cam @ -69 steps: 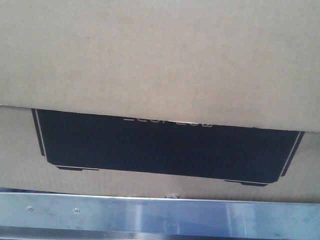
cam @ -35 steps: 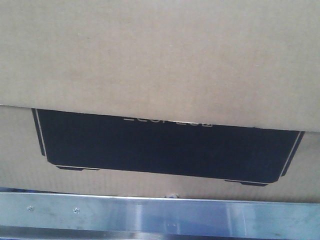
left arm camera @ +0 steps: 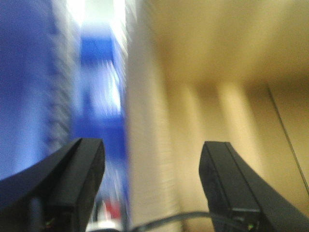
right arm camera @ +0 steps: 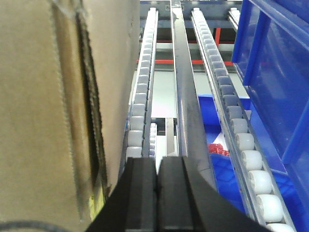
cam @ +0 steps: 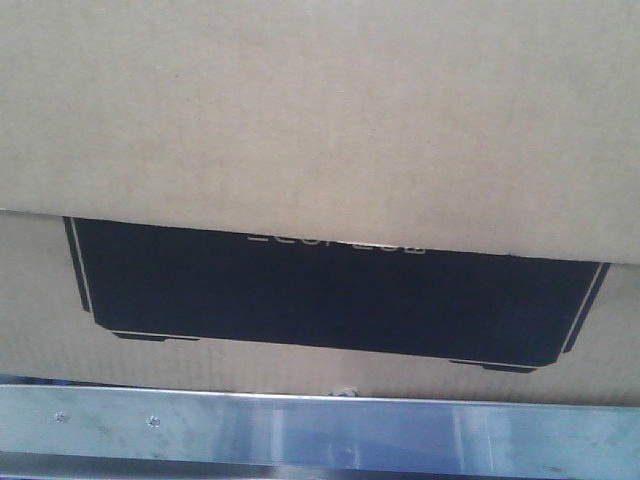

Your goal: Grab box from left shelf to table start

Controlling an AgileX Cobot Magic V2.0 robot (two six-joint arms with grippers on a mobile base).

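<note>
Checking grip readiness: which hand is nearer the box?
Right, probably: the right hand, shut, sits close alongside the box. The left hand, open, faces a box corner; blur hides its gap.

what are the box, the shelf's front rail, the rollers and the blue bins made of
The box: tan corrugated cardboard, matte; fine fluting lines and a raw layered edge show. The front rail: likely bare metal, silvery sheen with screw heads. The rollers: probably white plastic, smooth, slightly glossy. The blue bins: apparently moulded plastic, glossy and faintly translucent.
</note>
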